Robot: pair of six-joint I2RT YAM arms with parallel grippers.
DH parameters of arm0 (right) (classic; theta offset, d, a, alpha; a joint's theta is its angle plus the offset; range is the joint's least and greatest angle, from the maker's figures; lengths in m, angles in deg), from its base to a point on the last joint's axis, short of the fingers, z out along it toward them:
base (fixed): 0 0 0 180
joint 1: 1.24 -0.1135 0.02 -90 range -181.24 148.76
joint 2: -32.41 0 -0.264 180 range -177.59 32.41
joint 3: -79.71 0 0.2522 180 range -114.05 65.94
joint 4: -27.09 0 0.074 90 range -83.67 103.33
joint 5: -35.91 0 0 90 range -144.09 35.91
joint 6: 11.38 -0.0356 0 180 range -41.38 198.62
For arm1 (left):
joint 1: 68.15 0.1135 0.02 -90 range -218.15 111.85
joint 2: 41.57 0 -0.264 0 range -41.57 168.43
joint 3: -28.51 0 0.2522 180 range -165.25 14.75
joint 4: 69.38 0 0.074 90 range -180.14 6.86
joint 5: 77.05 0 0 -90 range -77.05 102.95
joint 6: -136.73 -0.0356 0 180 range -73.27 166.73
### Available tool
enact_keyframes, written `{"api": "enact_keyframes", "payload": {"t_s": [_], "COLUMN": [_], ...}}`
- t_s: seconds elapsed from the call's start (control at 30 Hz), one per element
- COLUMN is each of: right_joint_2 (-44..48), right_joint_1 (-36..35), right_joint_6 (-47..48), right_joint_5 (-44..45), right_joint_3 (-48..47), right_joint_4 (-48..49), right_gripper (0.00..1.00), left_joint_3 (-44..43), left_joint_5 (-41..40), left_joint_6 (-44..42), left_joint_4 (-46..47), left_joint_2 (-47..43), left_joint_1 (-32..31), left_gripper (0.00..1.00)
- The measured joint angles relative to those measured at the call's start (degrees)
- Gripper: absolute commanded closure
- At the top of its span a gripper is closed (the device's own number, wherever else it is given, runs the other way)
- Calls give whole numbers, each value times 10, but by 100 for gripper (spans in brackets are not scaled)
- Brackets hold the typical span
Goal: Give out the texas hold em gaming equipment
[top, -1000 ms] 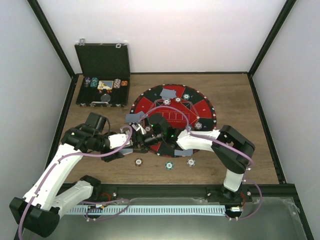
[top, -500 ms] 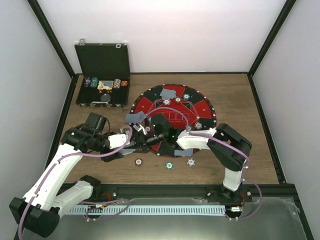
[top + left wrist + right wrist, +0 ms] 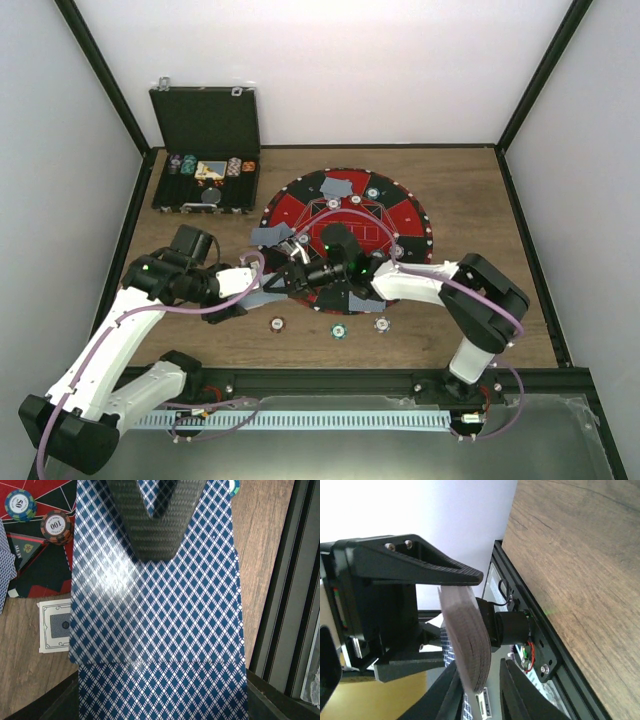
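Left claw [image 3: 258,292] pinches the deck [image 3: 157,630], presenting it.
Right claw [image 3: 292,277] flanks its edge, probably to draw one card; grip unclear.

Blue-white diamond-check cards [image 3: 160,630]; perhaps teal chip [image 3: 339,330]

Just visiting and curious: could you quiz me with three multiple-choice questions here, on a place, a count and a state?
1. Where is the black case? A) far left corner of the table B) between the arms C) near right edge
2. Chips on bare wood in front of the round mat? A) one B) three C) six
3. The left fingers are: A) open, empty B) shut on the deck of cards C) holding a chip
1A: it stands far left, beyond the mat. 2B: three lie in a row. 3B: a finger presses the patterned deck.
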Motion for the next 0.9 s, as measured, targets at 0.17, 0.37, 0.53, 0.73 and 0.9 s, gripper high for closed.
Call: {"api": "enact_keyframes", "payload": {"t_s": [0.17,0.37,0.53,0.73,0.9], "right_joint_2": [33,81,107,94,-4], "right_joint_1": [11,41,66,122,130], "right_joint_6": [7,31,69,212,351], "right_joint_5": [9,14,16,113,332], "right_joint_3": [12,25,25,-76,-259], "right_joint_4": [-26,-74,-137,-341,-483], "right_gripper": [91,98,99,99,99], "left_joint_3": [0,0,0,0,-2], "left_joint_5": [0,1,1,2,1], "left_joint_6": [0,0,0,0,0], "left_joint_4": [0,0,0,1,0], "left_joint_2": [0,0,0,0,0], "left_joint_1": [0,0,0,0,0], "left_gripper": [93,93,93,93,93]}}
